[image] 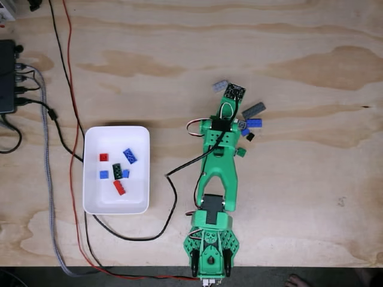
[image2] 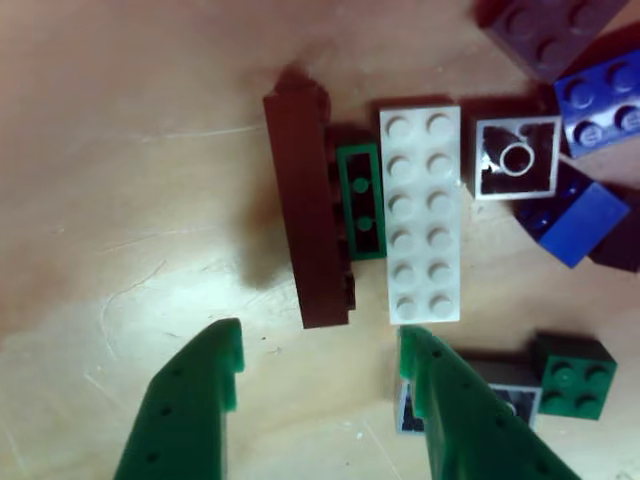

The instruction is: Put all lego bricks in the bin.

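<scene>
Fixed view: the bin [image: 96, 200] sits left of centre on the plywood worktop [image: 299, 197]. Inside it lie six bricks: a small red one [image: 104, 157], a blue one [image: 130, 155], a dark green one [image: 117, 171], two small blue ones [image: 104, 174] and [image: 125, 173], and a red one [image: 119, 188].

The green arm [image: 218, 173] reaches from the bottom edge toward upper right of centre. Loose bricks lie beside its tip: a grey one [image: 219, 85], a dark grey plate [image: 254, 110], a blue one [image: 254, 123].

Other view: the hand [image2: 318, 362] enters from the bottom edge, closing, its fingers spread with nothing between them. Just above it lie a brown brick [image2: 308, 205] on its side, a slim green piece [image2: 360, 200] and a white plate [image2: 420, 215], side by side. To the right are an overturned white piece [image2: 517, 158], blue bricks [image2: 600, 95] and [image2: 580, 225], and a green brick [image2: 572, 375] at lower right.
</scene>
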